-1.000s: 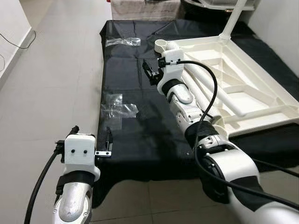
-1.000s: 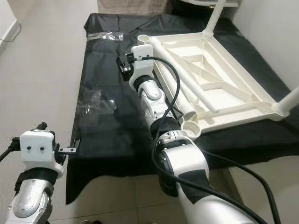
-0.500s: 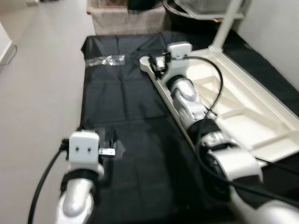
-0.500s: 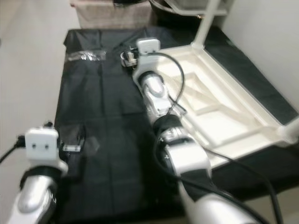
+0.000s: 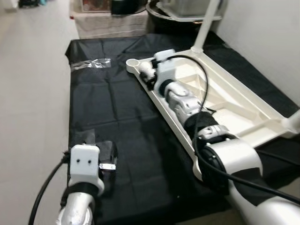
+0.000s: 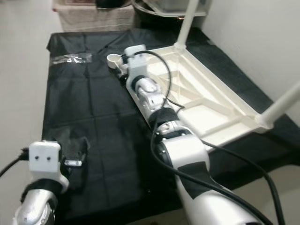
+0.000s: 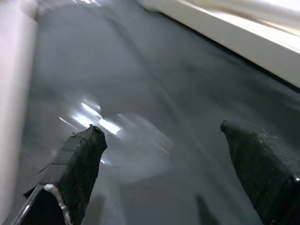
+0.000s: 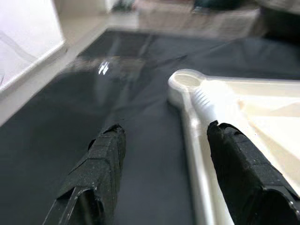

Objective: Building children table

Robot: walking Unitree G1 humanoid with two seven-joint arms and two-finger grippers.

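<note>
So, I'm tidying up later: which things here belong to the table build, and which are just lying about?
Job:
upturned white tabletop
loose leg lying in it
attached legs
right gripper, open

Lying about:
black sheet
clear tape strips
basket

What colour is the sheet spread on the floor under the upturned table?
Black. The sheet under the cream-white table shows best in the right eye view.

Table leg (image 6: 286,99) cut off at frame edge; wrist views blurry.
</note>
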